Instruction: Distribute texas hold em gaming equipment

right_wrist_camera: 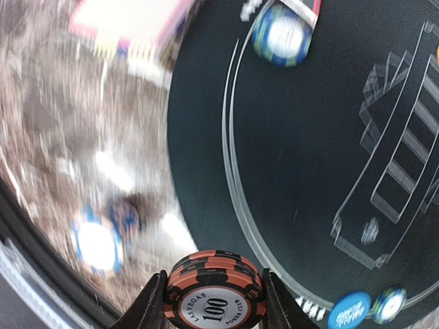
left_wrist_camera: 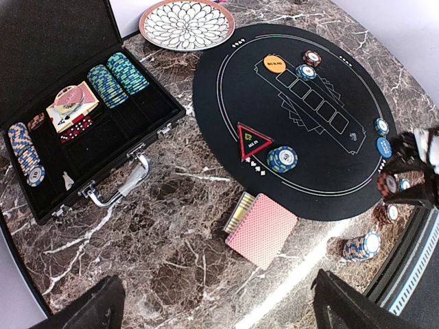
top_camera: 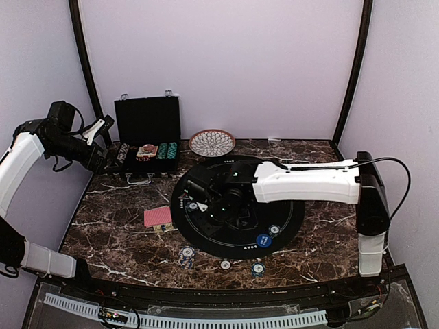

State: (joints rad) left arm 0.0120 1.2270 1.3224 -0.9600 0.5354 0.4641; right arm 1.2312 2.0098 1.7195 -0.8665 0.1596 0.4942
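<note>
My right gripper is shut on a small stack of orange-and-black poker chips, held just above the near-left rim of the black round mat. A blue button disc lies close to its right. The red-backed deck of cards sits on the marble beside the mat. On the mat are the red triangle marker, a blue-green chip stack and the orange button disc. My left gripper hangs open and empty, high above the table's left side.
The black hinged case stands open at the back left with rows of chips inside. A patterned round dish sits behind the mat. Loose chip stacks lie near the front edge. My right arm spans the mat.
</note>
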